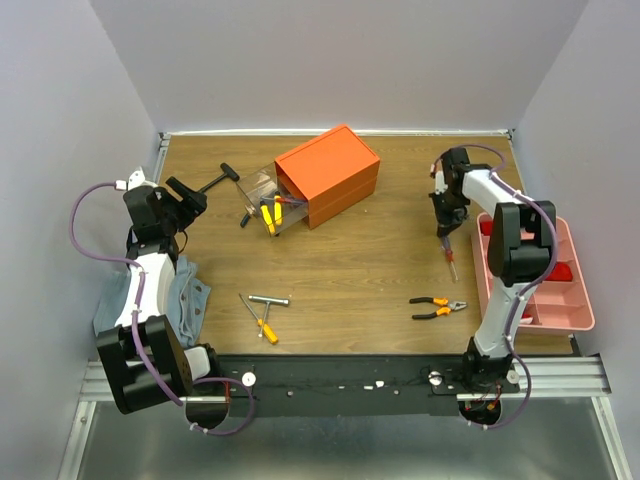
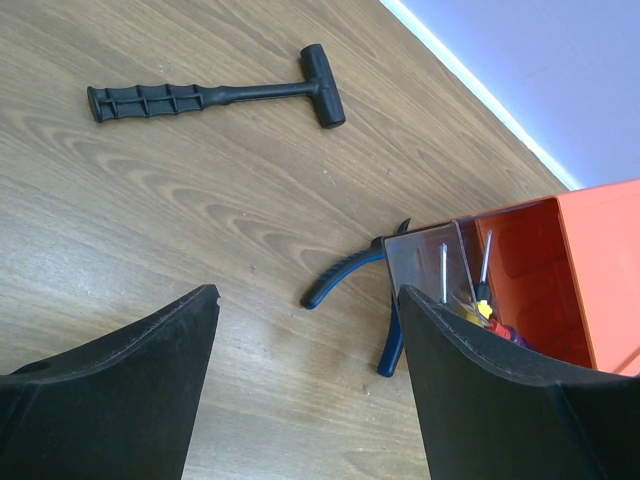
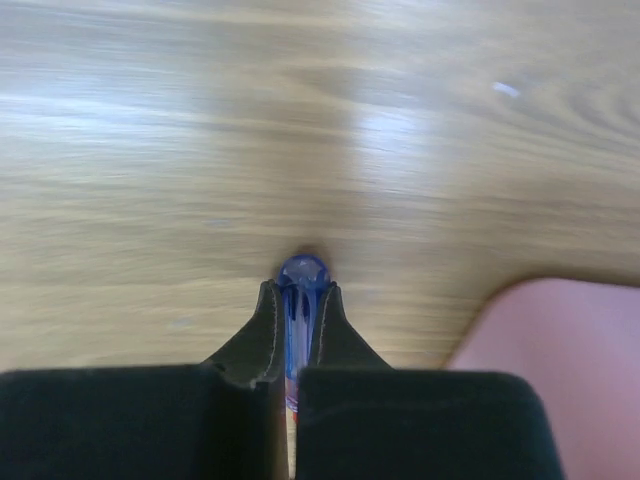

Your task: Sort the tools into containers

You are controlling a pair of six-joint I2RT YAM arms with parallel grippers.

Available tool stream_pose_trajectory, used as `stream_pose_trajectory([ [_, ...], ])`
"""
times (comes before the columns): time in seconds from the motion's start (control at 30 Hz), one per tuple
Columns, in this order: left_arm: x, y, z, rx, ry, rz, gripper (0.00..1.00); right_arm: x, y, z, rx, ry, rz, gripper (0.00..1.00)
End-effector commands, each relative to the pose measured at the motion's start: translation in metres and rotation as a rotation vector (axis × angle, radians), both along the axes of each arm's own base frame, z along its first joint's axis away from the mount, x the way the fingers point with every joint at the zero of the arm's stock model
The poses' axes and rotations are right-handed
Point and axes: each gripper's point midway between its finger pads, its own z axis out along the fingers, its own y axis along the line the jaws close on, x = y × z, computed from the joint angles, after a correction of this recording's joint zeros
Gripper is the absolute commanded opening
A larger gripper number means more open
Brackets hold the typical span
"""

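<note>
As R gripper point(image 3: 298, 305) pinches screwdriver point(image 3: 302, 274), tray point(image 3: 572, 362) rim's near.

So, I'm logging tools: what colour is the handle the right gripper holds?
Blue-purple; the screwdriver handle in the right gripper shows best in the right wrist view.

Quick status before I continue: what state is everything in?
left gripper: open, empty.
right gripper: shut on the screwdriver.
screwdriver: held by its handle.
drawer: pulled out, tools inside.
blue pliers: on the table, handles spread.
</note>
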Motion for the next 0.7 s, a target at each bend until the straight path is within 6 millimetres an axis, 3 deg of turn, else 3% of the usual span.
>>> stream_pose_trajectory([
  [0.0, 0.001, 0.008, 0.006, 0.015, -0.013, 0.031, 0.82, 0.023, 0.086, 0.069, 0.236, -0.137, 0.103, 0.01],
  [0.13, 0.003, 0.009, 0.010, 0.015, -0.018, 0.031, 0.82, 0.051, 0.165, 0.162, 0.463, -0.341, 0.257, 0.01],
  [0.17, 0.003, 0.010, 0.009, 0.014, -0.013, 0.033, 0.82, 0.060, 0.183, 0.200, 0.508, -0.434, 0.313, 0.01],
  [0.3, 0.005, 0.011, 0.011, 0.019, -0.010, 0.035, 0.81, 0.072, 0.230, 0.278, 0.706, -0.598, 0.405, 0.01],
  [0.37, 0.005, 0.011, 0.011, 0.022, -0.010, 0.031, 0.81, 0.071, 0.261, 0.287, 0.768, -0.610, 0.476, 0.01],
  [0.4, 0.004, 0.011, 0.010, 0.023, -0.006, 0.031, 0.81, 0.071, 0.272, 0.301, 0.795, -0.636, 0.504, 0.01],
  [0.67, -0.005, 0.005, 0.001, 0.025, 0.006, 0.009, 0.81, 0.042, 0.387, 0.305, 0.990, -0.580, 0.674, 0.01],
])
